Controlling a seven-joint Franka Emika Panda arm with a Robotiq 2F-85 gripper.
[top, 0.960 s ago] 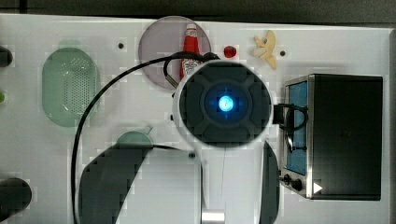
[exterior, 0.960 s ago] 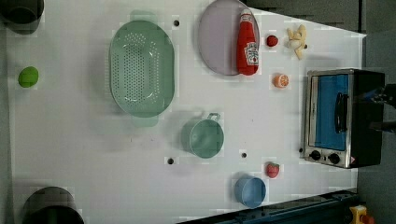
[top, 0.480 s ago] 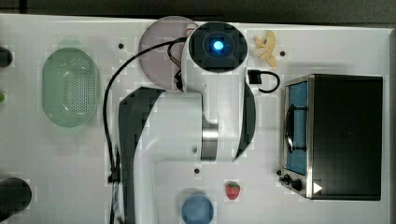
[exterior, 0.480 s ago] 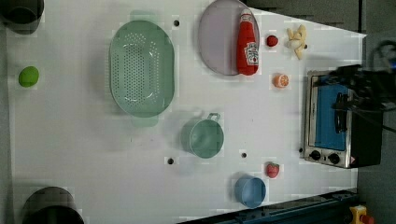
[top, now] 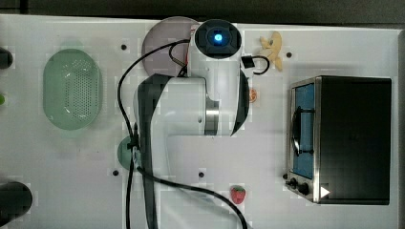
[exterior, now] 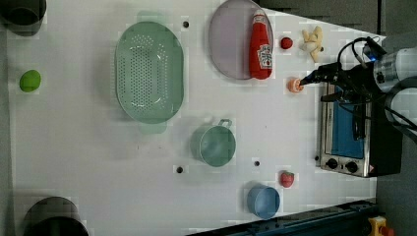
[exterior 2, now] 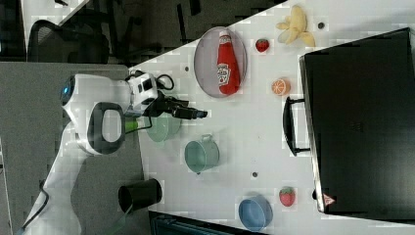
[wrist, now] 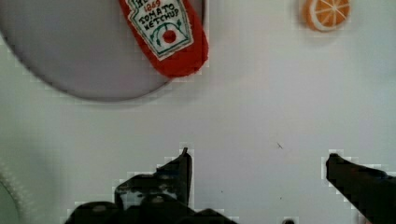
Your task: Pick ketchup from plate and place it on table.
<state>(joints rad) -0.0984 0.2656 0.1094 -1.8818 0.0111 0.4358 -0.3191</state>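
Observation:
The ketchup [exterior: 260, 46] is a red squeeze bottle with a white cap, lying along the edge of the pale lilac plate [exterior: 228, 44] at the far side of the white table [exterior: 74, 147]. In the right view the ketchup [exterior 2: 227, 63] lies on the plate [exterior 2: 205, 58], and my gripper [exterior 2: 195, 112] hovers high above the table, short of it. In the wrist view my gripper [wrist: 259, 158] is open over bare table, with the ketchup's [wrist: 170, 32] labelled base end and the plate's rim [wrist: 70, 51] ahead of its fingers. In the top view my arm covers the bottle; part of the plate [top: 160, 43] shows.
A green perforated basket [exterior: 149, 71] lies beside the plate. An orange slice [exterior: 294, 85], a small strawberry [exterior: 286, 43] and a banana [exterior: 312, 39] sit on the plate's other side. A toaster oven [exterior: 349, 132], green cup [exterior: 214, 145] and blue bowl [exterior: 263, 201] stand nearer.
My arm has swung across the table toward the plate, so it now covers the bottle in the top view and reaches in from the left view's right. The gripper stays open.

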